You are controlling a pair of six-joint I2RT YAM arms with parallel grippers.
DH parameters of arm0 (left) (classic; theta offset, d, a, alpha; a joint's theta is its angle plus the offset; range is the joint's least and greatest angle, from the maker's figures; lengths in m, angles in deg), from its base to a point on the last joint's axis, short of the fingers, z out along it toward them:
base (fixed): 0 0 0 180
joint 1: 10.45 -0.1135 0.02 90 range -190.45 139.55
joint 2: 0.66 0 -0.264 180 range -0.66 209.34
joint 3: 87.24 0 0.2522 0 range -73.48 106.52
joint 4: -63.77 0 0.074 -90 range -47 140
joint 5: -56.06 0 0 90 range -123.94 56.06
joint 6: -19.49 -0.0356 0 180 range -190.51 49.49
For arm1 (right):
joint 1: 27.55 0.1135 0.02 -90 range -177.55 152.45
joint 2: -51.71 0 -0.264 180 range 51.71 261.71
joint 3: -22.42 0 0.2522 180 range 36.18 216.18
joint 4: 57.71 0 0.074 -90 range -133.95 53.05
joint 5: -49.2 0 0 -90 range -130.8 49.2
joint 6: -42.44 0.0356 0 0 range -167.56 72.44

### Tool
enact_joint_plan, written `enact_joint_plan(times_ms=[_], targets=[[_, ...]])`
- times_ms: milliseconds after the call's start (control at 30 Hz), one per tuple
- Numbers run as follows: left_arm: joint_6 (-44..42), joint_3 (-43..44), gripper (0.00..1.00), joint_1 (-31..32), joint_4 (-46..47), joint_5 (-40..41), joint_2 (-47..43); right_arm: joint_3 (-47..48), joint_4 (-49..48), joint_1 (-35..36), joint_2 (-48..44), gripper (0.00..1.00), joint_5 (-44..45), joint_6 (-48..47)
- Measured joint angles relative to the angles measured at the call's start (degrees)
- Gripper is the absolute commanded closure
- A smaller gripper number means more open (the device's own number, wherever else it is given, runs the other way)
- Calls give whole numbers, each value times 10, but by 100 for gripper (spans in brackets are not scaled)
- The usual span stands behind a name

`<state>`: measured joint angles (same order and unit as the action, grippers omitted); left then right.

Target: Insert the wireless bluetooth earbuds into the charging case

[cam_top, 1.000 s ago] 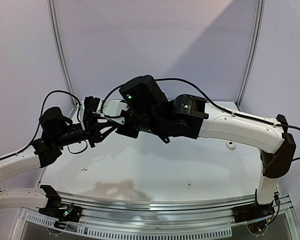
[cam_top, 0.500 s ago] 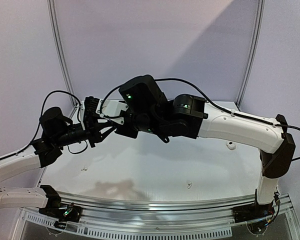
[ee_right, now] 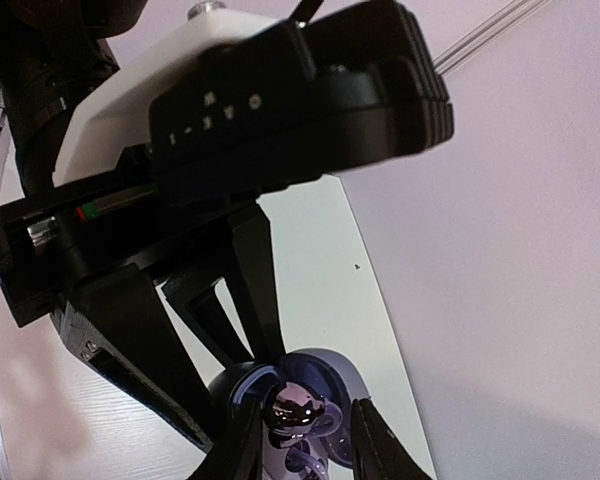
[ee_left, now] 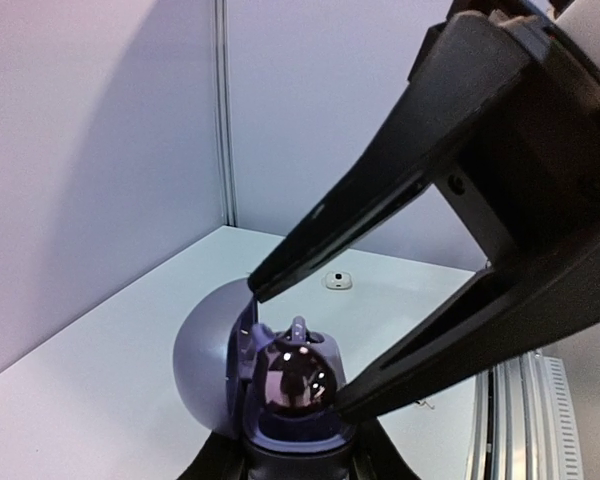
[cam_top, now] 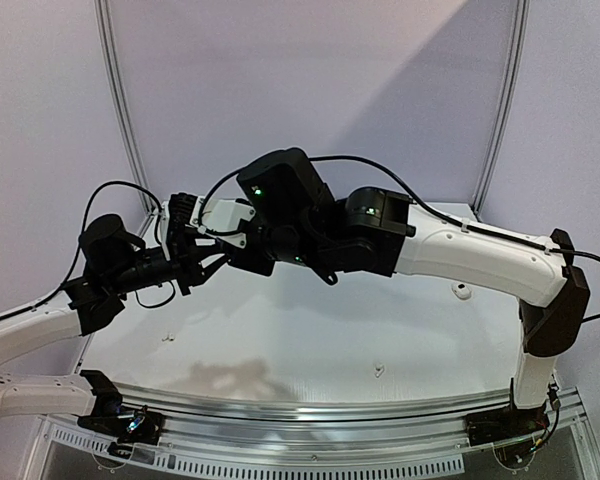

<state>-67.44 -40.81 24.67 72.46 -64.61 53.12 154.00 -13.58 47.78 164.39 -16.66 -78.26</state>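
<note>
Walls [cam_top: 310,80]: pale lilac, diagonal shadow cutting across upper middle
Table [cam_top: 310,340]: white, glossy
Poles [cam_top: 121,100]: grey, both back corners

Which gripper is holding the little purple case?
The left gripper: it is shut on the purple case. The right gripper holds nothing; it is open, reaching in on either side of the shiny dark earbud sitting inside the case.
</note>
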Motion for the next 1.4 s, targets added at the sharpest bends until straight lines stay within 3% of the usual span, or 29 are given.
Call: enact_joint_plan(times_ms=[933,1233,1400], targets=[[25,-17,100,0,59,-4,-5,17,-25,0,-14,62,-102,75],[-78,-35,100,0,50,-36,-19,5,-58,-45,-63,57,-95,192],[-140,-36,100,1,46,-55,-31,22,-20,-77,-54,56,-110,258]])
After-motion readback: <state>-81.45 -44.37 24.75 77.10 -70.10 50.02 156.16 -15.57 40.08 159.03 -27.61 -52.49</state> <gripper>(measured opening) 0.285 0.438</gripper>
